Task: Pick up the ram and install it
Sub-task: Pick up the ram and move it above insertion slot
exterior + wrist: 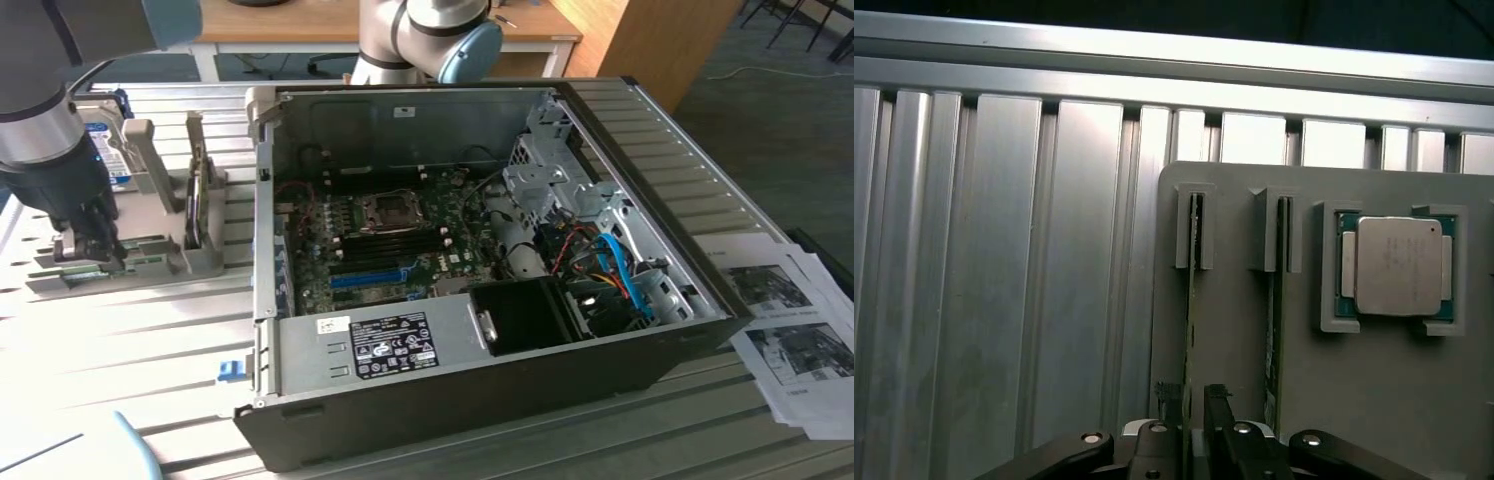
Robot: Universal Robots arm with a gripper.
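The tool [1194, 412] was open and stood low over the ram [1192, 300], with one finger on each side of its thin upper edge, seemingly not pinching it yet. The ram stood on edge in a slot of the gray holder [1234, 340] on the counter [1004, 300]. Its long axis ran along the gap between the fingers. A second stick [1274, 300] stood just beside it, nearer the CPU [1395, 265].

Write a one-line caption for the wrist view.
Open gripper aligned over the ram standing edge-up in a grey holder, beside a second stick and a processor.
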